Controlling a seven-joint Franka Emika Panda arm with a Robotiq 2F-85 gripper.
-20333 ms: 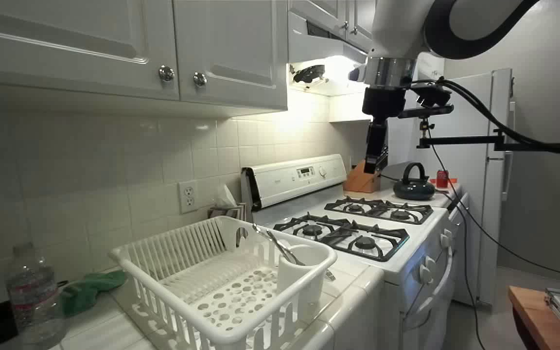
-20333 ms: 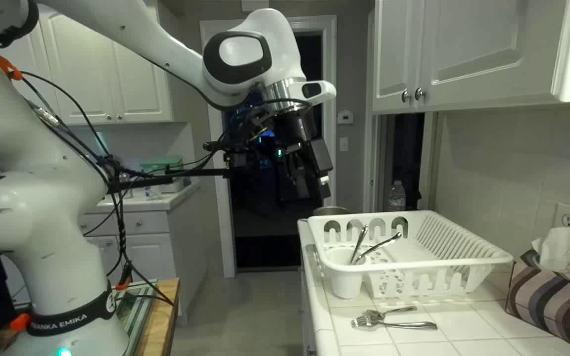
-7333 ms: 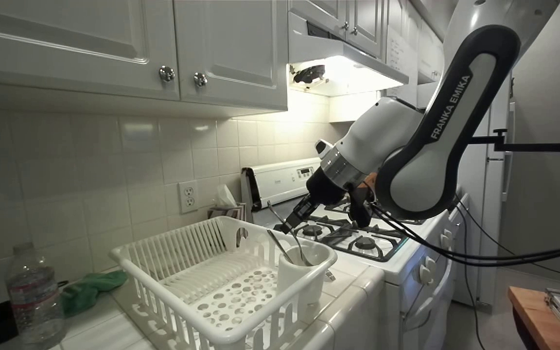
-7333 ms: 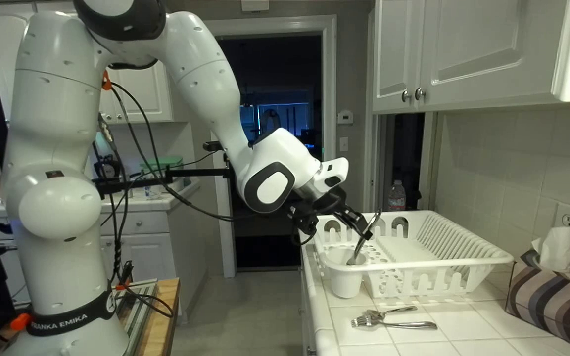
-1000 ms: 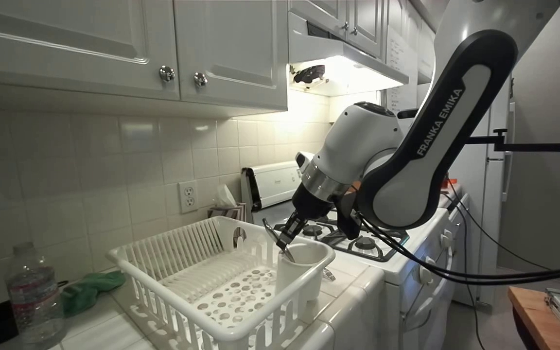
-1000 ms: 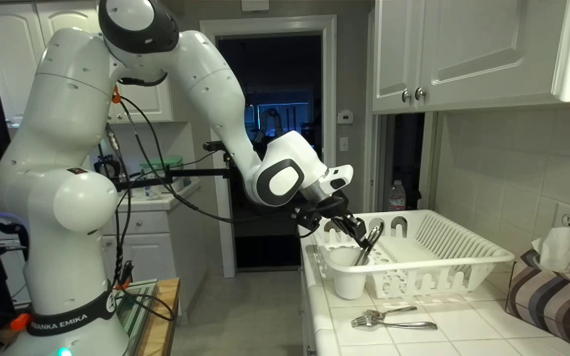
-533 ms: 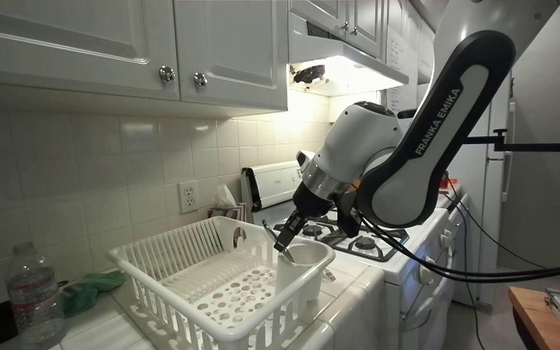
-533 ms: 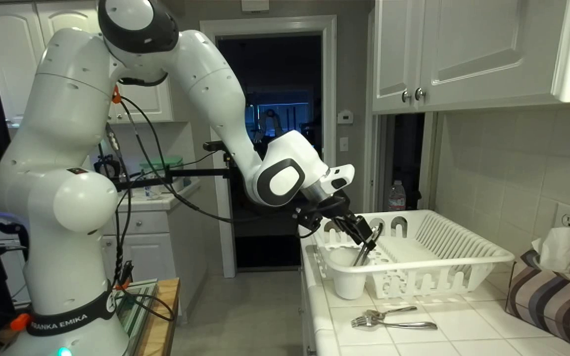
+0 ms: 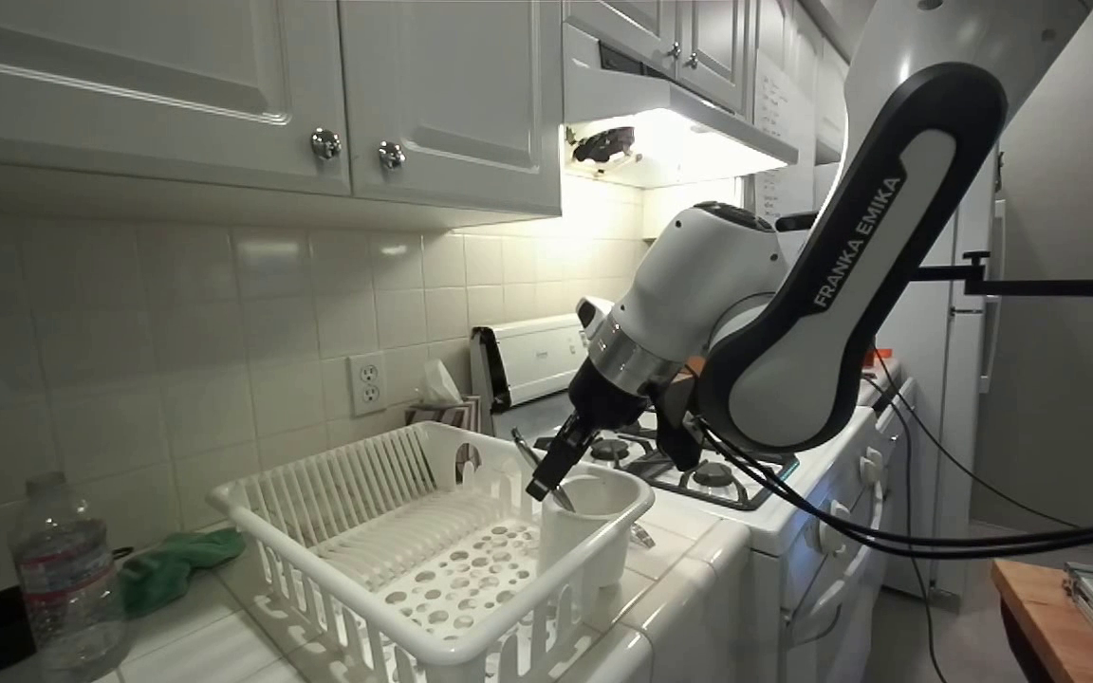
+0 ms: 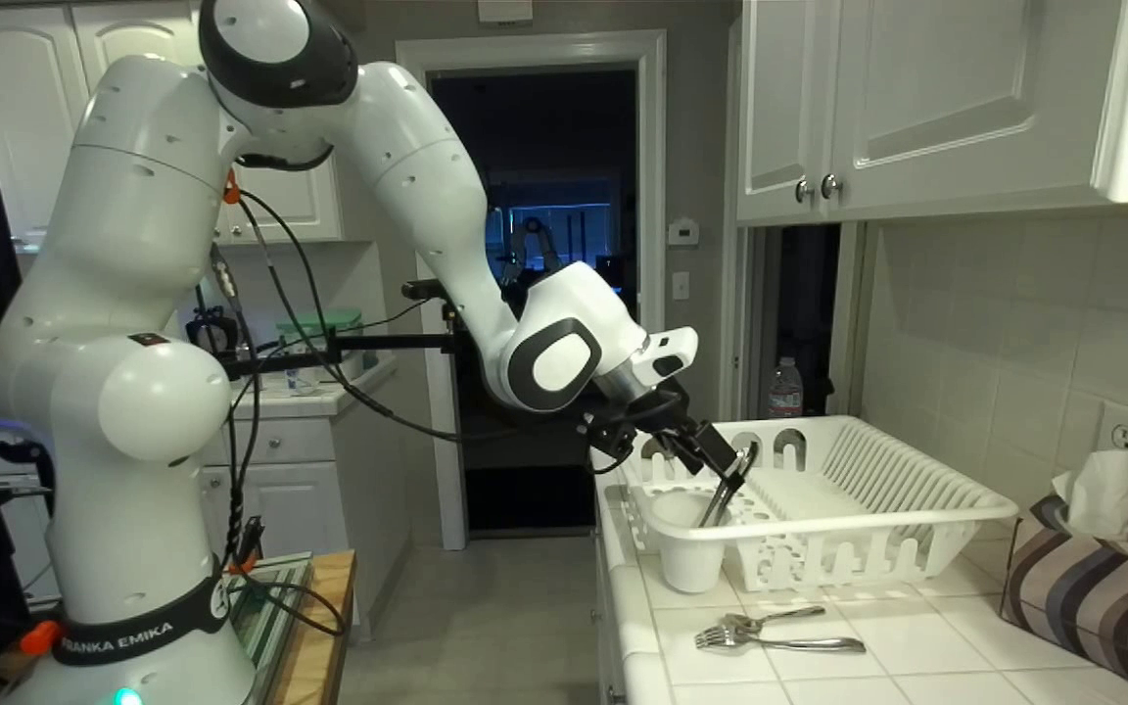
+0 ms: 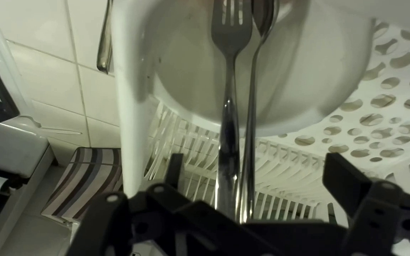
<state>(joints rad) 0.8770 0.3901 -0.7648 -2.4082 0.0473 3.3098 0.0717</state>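
The fork point(image 11: 229, 113) and the spoon point(image 11: 251, 117) leaned side by side in the cup point(image 10: 691, 566), heads down, handles slanting over its rim. The pincer point(image 11: 258, 174) was spread wide around both handles, a finger on either side, gripping neither. The cup was at a corner of the rack point(image 10: 868, 524). On the surface point(image 10: 946, 627) between rack and stove point(image 9: 760, 531) lay another fork point(image 10: 814, 644), with a second utensil point(image 10: 789, 615) just beside it and a tissue box point(image 10: 1088, 592) near. Past the rack's opposite end were a bottle point(image 9: 67, 583) and a green cloth point(image 9: 176, 569).
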